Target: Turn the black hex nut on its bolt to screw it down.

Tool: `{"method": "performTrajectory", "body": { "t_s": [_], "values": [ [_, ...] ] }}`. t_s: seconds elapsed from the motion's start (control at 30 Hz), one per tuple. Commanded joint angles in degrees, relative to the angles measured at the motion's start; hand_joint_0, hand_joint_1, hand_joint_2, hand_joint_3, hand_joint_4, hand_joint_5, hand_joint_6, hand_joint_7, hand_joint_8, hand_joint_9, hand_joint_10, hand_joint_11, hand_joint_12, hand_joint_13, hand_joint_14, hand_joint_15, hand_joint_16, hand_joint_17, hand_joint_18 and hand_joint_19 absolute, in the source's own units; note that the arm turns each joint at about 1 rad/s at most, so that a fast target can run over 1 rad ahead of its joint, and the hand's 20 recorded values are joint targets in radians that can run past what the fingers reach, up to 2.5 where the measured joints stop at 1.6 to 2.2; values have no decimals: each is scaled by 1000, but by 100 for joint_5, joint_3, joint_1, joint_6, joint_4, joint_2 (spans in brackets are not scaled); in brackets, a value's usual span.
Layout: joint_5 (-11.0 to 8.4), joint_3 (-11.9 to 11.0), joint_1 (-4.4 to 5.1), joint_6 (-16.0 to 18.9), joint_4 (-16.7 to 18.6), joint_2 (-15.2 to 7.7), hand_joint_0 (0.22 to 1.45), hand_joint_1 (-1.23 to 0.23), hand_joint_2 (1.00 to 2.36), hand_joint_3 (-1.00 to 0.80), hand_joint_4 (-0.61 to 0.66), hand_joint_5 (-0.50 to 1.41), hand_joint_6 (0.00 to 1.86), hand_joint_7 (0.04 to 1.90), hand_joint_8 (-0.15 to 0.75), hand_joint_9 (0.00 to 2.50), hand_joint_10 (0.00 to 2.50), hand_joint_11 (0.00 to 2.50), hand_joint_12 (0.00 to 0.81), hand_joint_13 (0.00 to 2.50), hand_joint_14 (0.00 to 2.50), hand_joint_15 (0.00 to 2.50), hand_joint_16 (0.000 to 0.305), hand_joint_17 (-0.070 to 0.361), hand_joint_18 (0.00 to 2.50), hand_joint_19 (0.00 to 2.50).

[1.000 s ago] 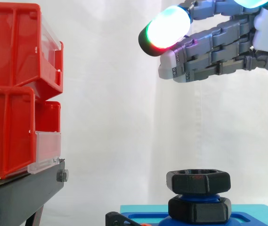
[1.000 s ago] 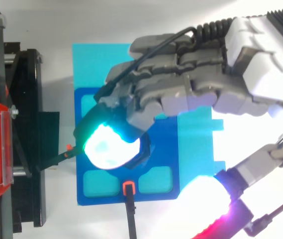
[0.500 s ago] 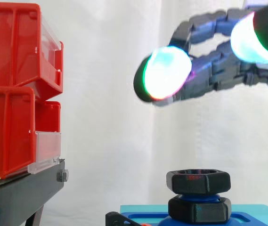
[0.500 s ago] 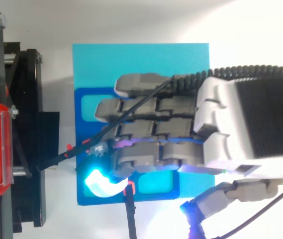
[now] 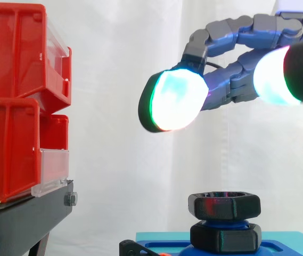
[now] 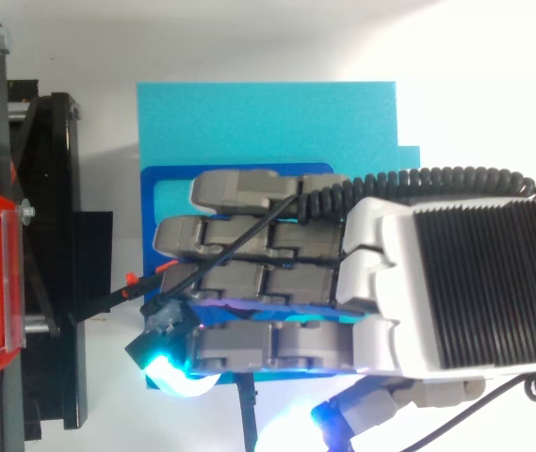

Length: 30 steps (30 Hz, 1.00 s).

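Black hex nut sits well below my hand, which hovers clear, fingers loosely extended, gently bent, holding nothing.

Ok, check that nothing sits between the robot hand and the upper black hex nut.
Nothing visible does. In the side view the robot hand hangs open above the upper black hex nut, with only white curtain showing in the gap. The red bins stand off at the view's left.
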<state>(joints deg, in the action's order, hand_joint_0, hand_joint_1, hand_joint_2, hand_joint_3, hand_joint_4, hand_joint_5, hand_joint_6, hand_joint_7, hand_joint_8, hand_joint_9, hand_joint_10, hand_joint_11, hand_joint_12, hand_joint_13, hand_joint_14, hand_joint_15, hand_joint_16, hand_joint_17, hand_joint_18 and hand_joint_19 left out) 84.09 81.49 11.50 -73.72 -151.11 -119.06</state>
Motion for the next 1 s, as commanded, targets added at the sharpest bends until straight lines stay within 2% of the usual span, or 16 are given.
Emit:
{"method": "performTrajectory", "body": {
  "t_s": [0.0,0.1,0.2,0.37,0.47,0.53,0.73,0.77,0.97],
  "values": [
    [37,-1,19,-292,46,-74,521,-501,1000,-500,215,-165,501,941,292,536,6,295,304,362,0,51,35,79,189,0],
    [81,-1,19,-301,73,-170,518,-472,1000,-500,215,-164,501,938,292,534,6,295,306,360,2,53,35,79,184,0],
    [134,-1,27,-319,82,-170,519,-452,1000,-500,217,-162,502,943,293,534,6,296,306,358,0,46,35,79,182,0],
    [151,-1,36,-609,82,-179,519,-447,1000,-500,224,-157,502,990,295,536,6,297,305,359,0,53,35,79,183,0],
    [151,-1,45,-653,82,-179,520,-447,1000,-500,230,-153,501,1026,295,540,6,312,306,361,0,51,35,79,184,0],
    [151,-1,54,-653,90,-179,521,-447,1000,-500,228,-153,501,1024,295,544,6,313,306,364,0,52,35,79,189,0],
    [151,-19,63,-644,178,-434,523,-455,1000,-500,236,-151,501,1032,295,570,6,329,306,388,1,58,35,80,208,0],
    [151,-80,63,-635,187,-434,524,-457,1000,-500,230,-151,501,1030,294,578,6,332,305,392,2,58,35,79,213,0],
    [230,-98,63,-644,178,-434,526,-461,1000,-500,231,-149,501,1024,295,591,6,340,304,398,0,64,35,79,222,13]
  ]
}}
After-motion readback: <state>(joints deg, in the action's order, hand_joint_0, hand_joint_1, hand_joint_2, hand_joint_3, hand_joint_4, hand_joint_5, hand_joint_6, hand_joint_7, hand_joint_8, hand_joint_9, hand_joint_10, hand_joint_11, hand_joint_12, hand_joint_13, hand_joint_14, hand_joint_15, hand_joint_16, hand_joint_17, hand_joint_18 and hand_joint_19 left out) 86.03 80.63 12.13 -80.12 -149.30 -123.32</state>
